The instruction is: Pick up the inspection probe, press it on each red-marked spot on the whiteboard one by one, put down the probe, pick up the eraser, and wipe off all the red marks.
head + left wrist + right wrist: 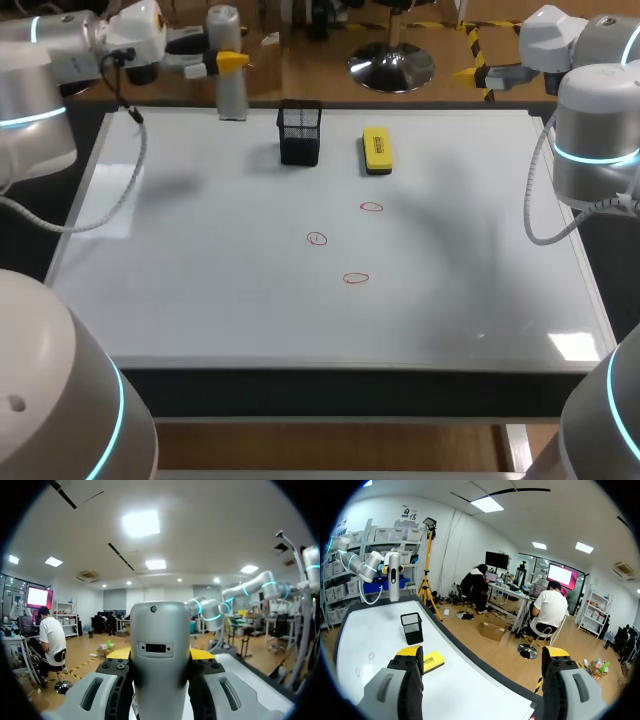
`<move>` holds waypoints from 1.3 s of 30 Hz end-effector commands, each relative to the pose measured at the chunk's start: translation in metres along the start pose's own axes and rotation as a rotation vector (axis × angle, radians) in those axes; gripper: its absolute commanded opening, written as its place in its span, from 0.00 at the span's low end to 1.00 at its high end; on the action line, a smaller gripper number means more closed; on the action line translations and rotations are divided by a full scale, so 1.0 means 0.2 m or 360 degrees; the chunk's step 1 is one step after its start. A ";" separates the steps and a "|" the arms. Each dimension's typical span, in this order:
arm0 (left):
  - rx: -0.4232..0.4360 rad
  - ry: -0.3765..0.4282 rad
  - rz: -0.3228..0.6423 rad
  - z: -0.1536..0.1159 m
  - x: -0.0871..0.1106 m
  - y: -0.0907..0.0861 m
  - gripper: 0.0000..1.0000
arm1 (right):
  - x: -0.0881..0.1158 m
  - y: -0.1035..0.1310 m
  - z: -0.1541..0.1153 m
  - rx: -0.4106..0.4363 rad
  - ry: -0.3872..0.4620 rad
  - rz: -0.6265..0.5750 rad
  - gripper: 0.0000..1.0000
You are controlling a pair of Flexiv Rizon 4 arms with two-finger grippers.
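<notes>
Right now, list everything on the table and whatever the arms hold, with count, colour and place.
whiteboard: one, white, covers the tabletop
red marks: three, red circles, around the whiteboard's middle
mesh holder: one, black, far side near the middle
eraser: one, yellow, far side, just right of the mesh holder
inspection probe: one, silver-grey, upright at the far left edge
left gripper: one, yellow tips, shut on the inspection probe
right gripper: one, yellow tips, open, empty, by the far right corner
</notes>
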State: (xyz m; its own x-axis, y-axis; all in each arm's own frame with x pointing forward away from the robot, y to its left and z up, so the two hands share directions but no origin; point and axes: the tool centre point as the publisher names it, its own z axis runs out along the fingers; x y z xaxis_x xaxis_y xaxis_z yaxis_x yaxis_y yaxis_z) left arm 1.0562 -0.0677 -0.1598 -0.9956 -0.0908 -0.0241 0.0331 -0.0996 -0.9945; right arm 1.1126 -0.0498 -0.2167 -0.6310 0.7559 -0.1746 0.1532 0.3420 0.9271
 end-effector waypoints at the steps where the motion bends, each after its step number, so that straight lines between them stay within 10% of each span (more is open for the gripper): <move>1: -0.0005 0.0034 -0.0009 -0.08 -0.03 0.03 0.00 | 0.00 0.00 0.00 0.0001 0.0001 0.0000 1.00; 17: 0.0020 0.0022 -0.0084 -0.24 -0.13 0.24 0.00 | 0.00 0.00 0.00 0.0001 0.0001 0.0000 1.00; 39: 0.0002 0.0037 -0.0088 -0.28 -0.13 0.28 0.00 | 0.00 0.00 0.00 0.0001 0.0001 0.0000 1.00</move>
State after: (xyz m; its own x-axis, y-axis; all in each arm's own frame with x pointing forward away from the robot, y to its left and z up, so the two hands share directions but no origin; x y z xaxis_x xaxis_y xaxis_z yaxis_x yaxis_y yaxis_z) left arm 1.0783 -0.0151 -0.2210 -0.9975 -0.0651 0.0284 -0.0214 -0.1052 -0.9942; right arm 1.1125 -0.0498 -0.2166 -0.6310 0.7559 -0.1746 0.1532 0.3420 0.9271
